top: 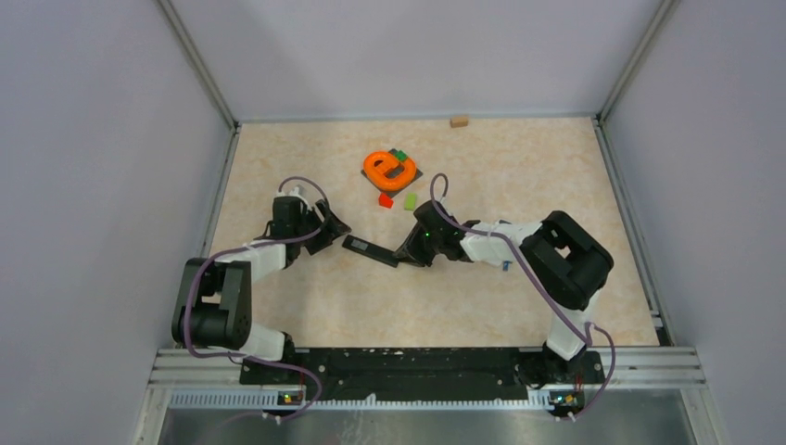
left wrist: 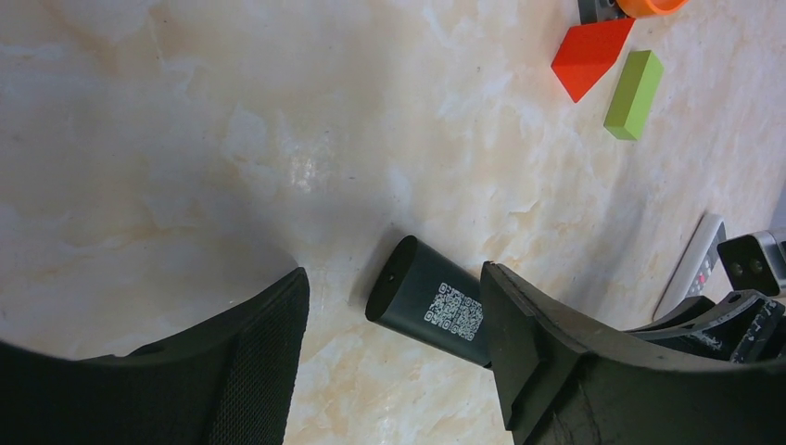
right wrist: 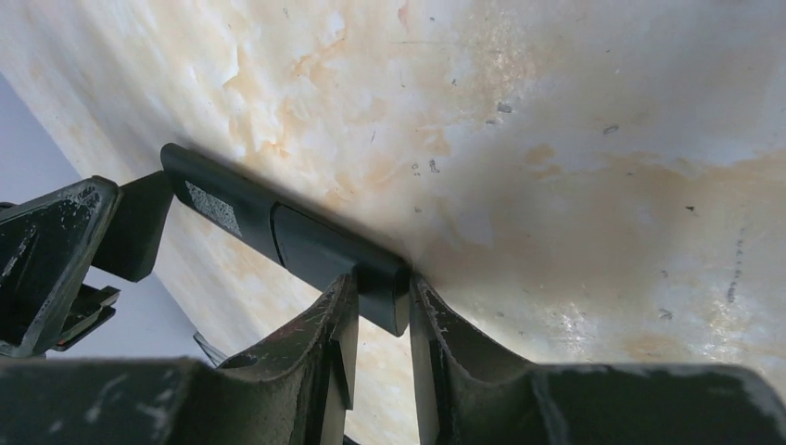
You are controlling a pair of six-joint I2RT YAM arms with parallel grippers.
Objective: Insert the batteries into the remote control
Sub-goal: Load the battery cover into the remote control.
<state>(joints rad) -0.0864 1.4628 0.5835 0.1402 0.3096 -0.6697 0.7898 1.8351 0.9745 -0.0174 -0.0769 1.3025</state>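
A black remote (top: 370, 250) lies on the table between my two grippers. My right gripper (top: 405, 252) is part open at its right end; the right wrist view shows both fingers parted at that end (right wrist: 382, 292), with the remote's (right wrist: 269, 222) QR label further along. My left gripper (top: 331, 232) is open at the remote's left end. In the left wrist view the remote's end (left wrist: 431, 301) lies between the open jaws (left wrist: 394, 357), against the right finger (left wrist: 524, 357). A tiny blue piece (top: 506, 266) beside my right forearm may be a battery. No orange-red batteries are in view.
A red block (top: 386, 199) and a green block (top: 410, 200) lie behind the remote, near an orange ring (top: 389, 167) on a grey plate. A wooden block (top: 459, 120) sits at the back wall. A white remote (left wrist: 690, 269) shows partly at the right of the left wrist view.
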